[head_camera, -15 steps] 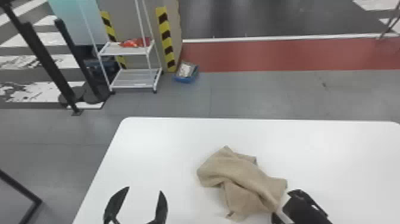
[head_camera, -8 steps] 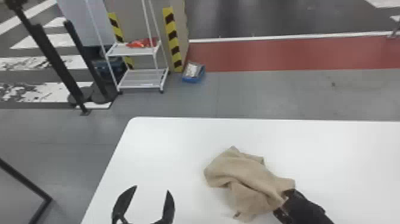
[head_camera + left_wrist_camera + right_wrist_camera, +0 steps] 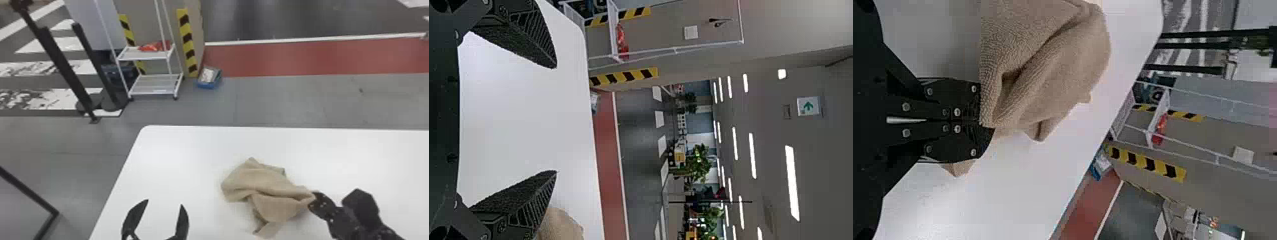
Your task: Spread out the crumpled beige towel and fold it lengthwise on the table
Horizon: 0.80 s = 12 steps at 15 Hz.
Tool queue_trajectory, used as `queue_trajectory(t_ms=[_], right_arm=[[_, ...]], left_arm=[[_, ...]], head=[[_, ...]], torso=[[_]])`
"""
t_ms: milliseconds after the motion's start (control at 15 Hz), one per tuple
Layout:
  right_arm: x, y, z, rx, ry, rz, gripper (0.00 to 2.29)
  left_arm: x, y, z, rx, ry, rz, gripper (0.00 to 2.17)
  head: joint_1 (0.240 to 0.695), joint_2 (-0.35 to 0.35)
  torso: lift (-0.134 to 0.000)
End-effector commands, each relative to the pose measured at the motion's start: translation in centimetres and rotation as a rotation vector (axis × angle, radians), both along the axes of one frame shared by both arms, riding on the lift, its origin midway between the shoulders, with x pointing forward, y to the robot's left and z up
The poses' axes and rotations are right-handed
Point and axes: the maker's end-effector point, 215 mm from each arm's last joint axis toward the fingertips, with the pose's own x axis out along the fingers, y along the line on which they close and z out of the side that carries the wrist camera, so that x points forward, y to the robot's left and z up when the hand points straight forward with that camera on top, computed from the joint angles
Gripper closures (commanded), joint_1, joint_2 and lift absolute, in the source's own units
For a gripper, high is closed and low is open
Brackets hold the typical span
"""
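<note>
We record a white, smooth, flat-topped table (image 3: 178, 166) with a straight far edge, a rounded far-left corner and a left side that runs at a slant in the head view. Directly on it we note a crumpled beige cloth towel (image 3: 265, 188), its surface finely textured. We find it bunched in thick, overlapping folds, well apart from the table's left edge and apart from the far edge. We observe one narrow tip pointing towards the near side.

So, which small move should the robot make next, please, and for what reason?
Probably the right gripper should lift the towel a little: its fingers are shut on one edge, while the rest lies crumpled on the table and the open left gripper holds nothing.
</note>
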Motion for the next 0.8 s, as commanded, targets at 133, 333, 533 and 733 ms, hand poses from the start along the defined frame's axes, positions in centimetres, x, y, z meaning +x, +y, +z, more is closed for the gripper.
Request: queue_trajectory(t_ms=[133,333,533,733], right_arm=[[1.6,-4.7,4.8,0.275,0.002,-0.130,1.68],[2.4,-8.3,5.8,0.376,0.035,-0.207,1.68],[2.6,-8.4,8.1,0.529,0.042,-0.186,1.68],[2.9,-7.0,12.9,0.771,0.003,-0.104,1.68]], left_arm=[[0.0,-0.2,0.2,-0.001,-0.004,-0.005,0.14],[0.1,-0.2,0.2,0.001,-0.002,-0.008,0.14],[0.2,-0.4,0.3,-0.001,-0.005,-0.012,0.14],[0.3,-0.3,0.3,0.000,-0.004,-0.011,0.14]], head=[[0.695,0.116],[0.695,0.069],[0.695,0.021],[0.695,0.020]], torso=[[0.000],[0.000],[0.000],[0.000]])
